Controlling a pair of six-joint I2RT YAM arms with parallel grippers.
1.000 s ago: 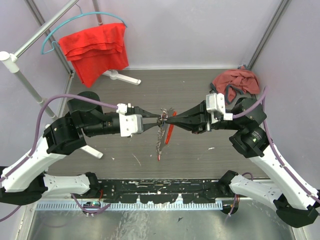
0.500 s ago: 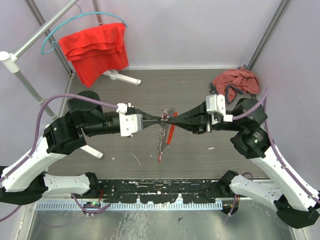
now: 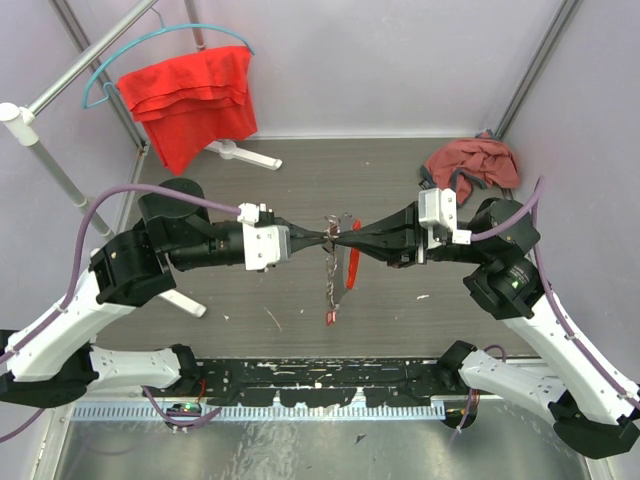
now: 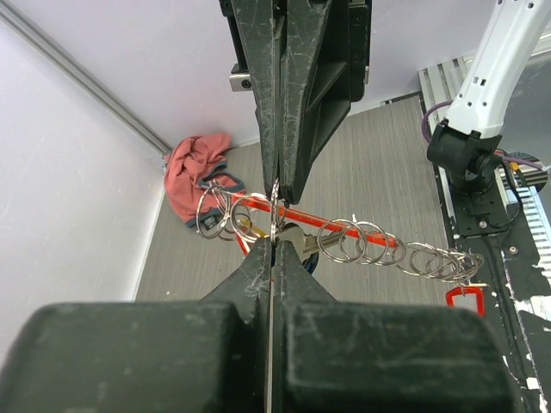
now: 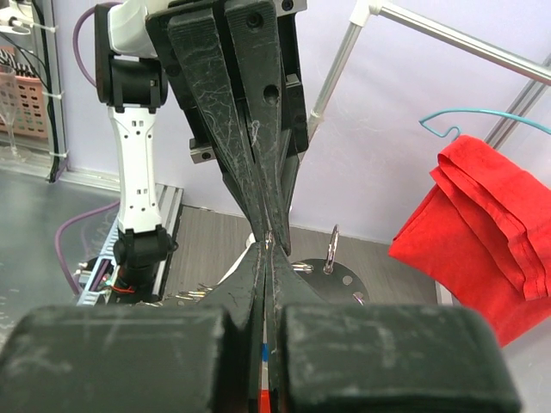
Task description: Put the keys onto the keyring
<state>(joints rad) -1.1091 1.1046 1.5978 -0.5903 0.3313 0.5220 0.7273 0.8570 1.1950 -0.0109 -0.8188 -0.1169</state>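
My two grippers meet tip to tip above the middle of the table. The left gripper (image 3: pixel 326 240) (image 4: pixel 275 248) is shut, its tips pinching the keyring's thin wire loop (image 4: pixel 275 200) edge-on. The right gripper (image 3: pixel 346 240) (image 5: pixel 269 245) is shut on the same loop from the other side. A silvery key (image 4: pixel 299 238) lies right beside the left tips. A chain of rings (image 4: pixel 405 254) (image 3: pixel 326 275) hangs down to a small red tag (image 3: pixel 329 316). The long red-orange tag (image 3: pixel 351 268) hangs beside it. More rings (image 4: pixel 213 213) bunch on the far side.
A red cloth (image 3: pixel 190 95) hangs on a teal hanger at the back left. A crumpled pink-red cloth (image 3: pixel 470 160) lies at the back right, behind the right arm. A white stand foot (image 3: pixel 245 153) rests at the back. A black rail (image 3: pixel 320 375) runs along the near edge.
The left gripper's jaws have closed at the meeting point. Both grippers shifted slightly right, and the hanging chain and red-orange tag swung right with them.
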